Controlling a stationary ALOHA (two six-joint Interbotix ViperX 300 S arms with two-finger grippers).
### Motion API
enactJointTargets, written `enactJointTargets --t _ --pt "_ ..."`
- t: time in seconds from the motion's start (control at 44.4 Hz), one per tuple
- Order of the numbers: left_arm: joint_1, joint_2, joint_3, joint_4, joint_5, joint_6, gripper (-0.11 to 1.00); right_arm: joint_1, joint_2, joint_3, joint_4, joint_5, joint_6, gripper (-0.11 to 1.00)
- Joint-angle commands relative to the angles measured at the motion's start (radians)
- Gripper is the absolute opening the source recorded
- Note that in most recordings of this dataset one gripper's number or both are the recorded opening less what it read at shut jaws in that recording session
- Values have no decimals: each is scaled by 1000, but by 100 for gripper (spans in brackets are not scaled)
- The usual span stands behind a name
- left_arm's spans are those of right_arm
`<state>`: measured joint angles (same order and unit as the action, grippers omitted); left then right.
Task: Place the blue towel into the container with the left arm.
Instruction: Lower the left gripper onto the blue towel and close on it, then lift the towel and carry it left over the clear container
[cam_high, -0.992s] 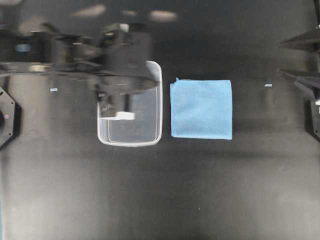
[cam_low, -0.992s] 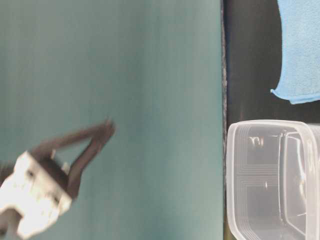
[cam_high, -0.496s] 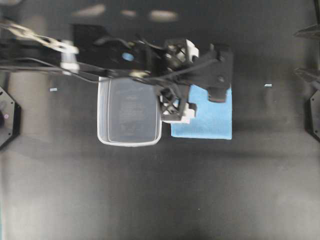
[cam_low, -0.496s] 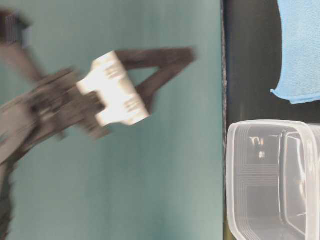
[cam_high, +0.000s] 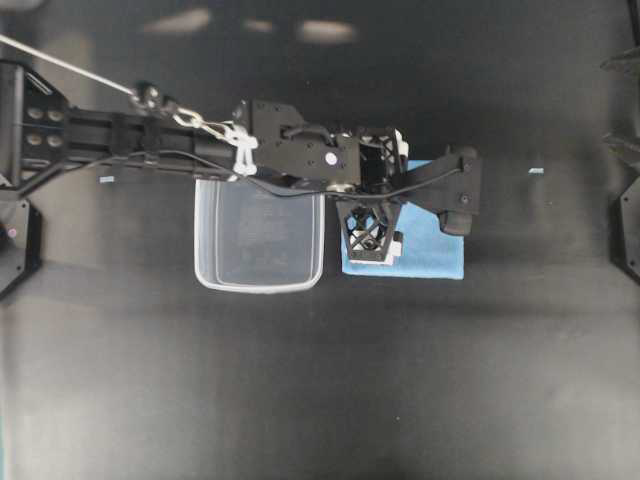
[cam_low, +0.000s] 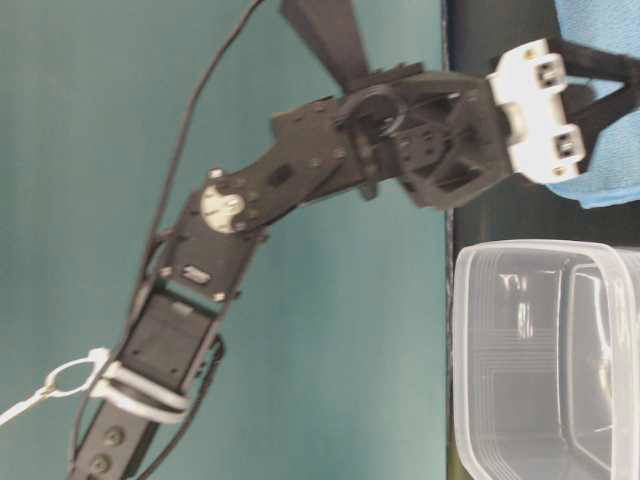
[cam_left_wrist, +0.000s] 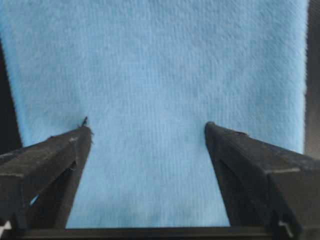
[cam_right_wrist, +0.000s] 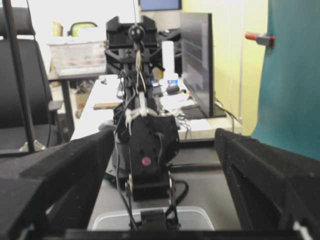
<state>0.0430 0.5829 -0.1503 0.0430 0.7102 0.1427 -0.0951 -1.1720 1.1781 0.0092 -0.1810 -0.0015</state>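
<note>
With its claw spread above the towel, the left arm should descend squarely, probably nearly touching already, then pinch a fold before swinging left to the container.

Towel right of container

A dark monitor stands beside a white bottle.
</note>
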Motion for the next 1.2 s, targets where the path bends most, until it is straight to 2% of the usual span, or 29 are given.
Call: enactJointTargets --t 0.0,0.113,0.225,0.316,0.428,0.474,0.519,0.767,1.037,1.172 --pt "-3 6 -15 2 -26 0 87 0 6 -17 3 -5 2 78" --pt "-5 9 -14 2 -35 0 84 0 6 -15 3 -5 -3 78" --pt "-8 11 -6 2 -34 5 73 0 6 -15 3 -5 -5 78" --pt "-15 6 -15 2 -28 9 52 0 5 -15 3 -5 -5 78" --pt "-23 -23 -25 2 -23 18 18 0 5 -15 3 -5 -6 78" --pt "-23 -40 -29 2 -23 20 9 0 6 -15 3 -5 -6 78" --pt "-21 -52 -32 3 -21 20 4 0 6 -15 3 -5 -6 78" --pt "-14 -209 -64 3 23 18 4 0 5 -15 3 -6 -6 78" --pt "-12 -449 -64 2 241 20 4 0 5 -17 3 -5 -6 78" --pt "-12 -557 -9 3 354 17 4 0 5 -15 3 -3 -6 78"
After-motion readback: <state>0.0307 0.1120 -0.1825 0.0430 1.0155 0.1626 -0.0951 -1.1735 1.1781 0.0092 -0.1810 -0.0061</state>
